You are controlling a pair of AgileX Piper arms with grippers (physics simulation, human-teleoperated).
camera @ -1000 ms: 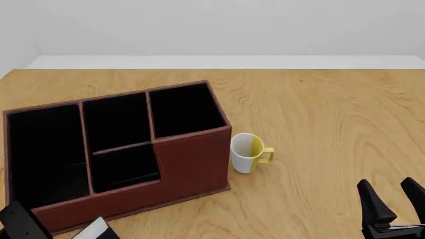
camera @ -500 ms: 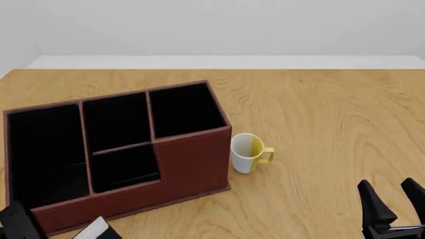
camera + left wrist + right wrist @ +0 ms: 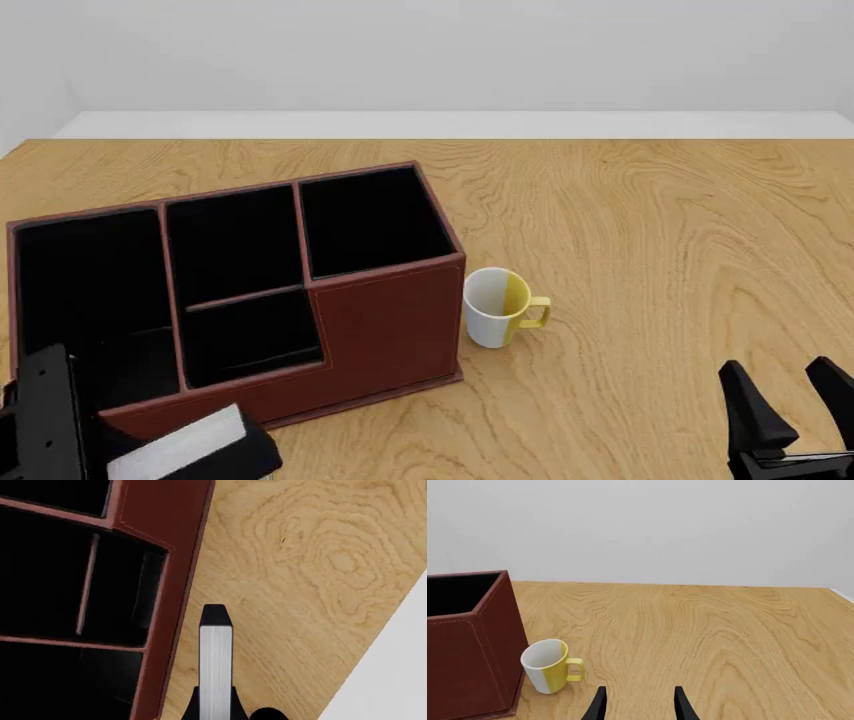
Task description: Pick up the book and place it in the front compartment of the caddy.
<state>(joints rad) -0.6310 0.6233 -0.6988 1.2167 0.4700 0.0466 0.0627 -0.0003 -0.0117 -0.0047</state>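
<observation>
The book (image 3: 180,448) is a thin black slab with a white page-edge band, held up at the near left, just in front of the caddy's low front wall. My left gripper (image 3: 80,445) is shut on it. In the left wrist view the book (image 3: 215,665) stands edge-on between the fingers (image 3: 193,711), beside the outer wall of the caddy (image 3: 167,605). The reddish-brown caddy (image 3: 387,320) has black sections and also shows in the right wrist view (image 3: 467,650). My right gripper (image 3: 794,410) hangs open at the near right, with nothing between its fingertips (image 3: 639,702).
A white-and-yellow mug (image 3: 497,308) stands upright just right of the caddy, its handle pointing right; the right wrist view shows the mug (image 3: 546,666) too. The wooden table (image 3: 641,230) ends at a white wall at the back.
My left gripper has risen and come further into the front view with the book, now closer to the caddy's front wall. The right arm has not moved.
</observation>
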